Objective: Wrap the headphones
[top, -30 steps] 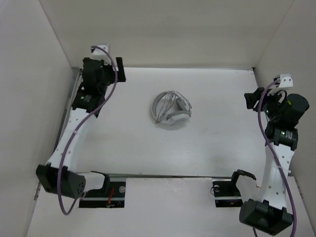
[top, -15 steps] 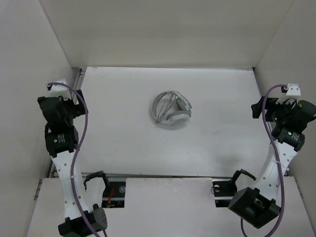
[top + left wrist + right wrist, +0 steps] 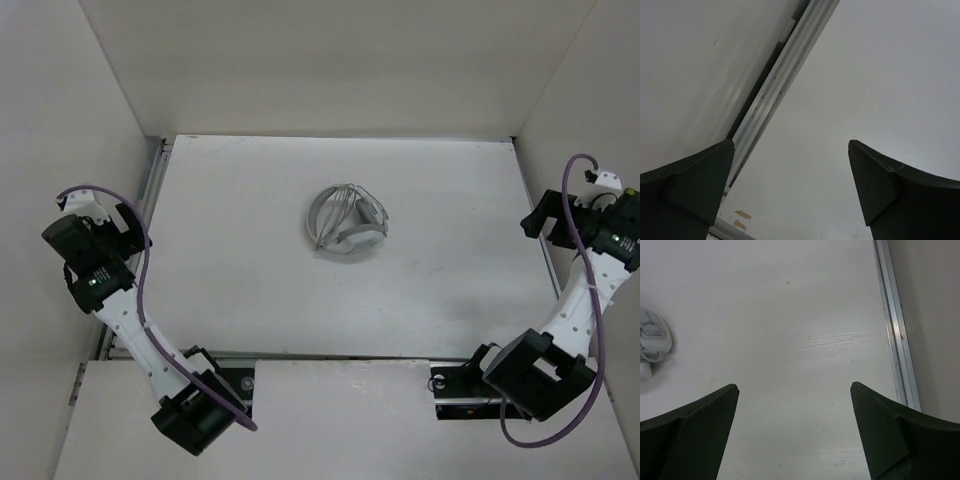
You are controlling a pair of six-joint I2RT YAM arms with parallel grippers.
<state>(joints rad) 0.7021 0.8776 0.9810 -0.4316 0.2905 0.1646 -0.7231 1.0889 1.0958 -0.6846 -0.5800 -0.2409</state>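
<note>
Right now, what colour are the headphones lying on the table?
White and grey; the headphones show best in the top external view.

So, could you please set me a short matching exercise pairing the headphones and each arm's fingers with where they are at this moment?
Things:
1. headphones
2. left arm's fingers
3. right arm's fingers

Places and states:
a. open, beside the right-hand rail
b. lying in the middle of the table
c. open, beside the left-hand rail

Pairs: 1-b, 2-c, 3-a.
</note>
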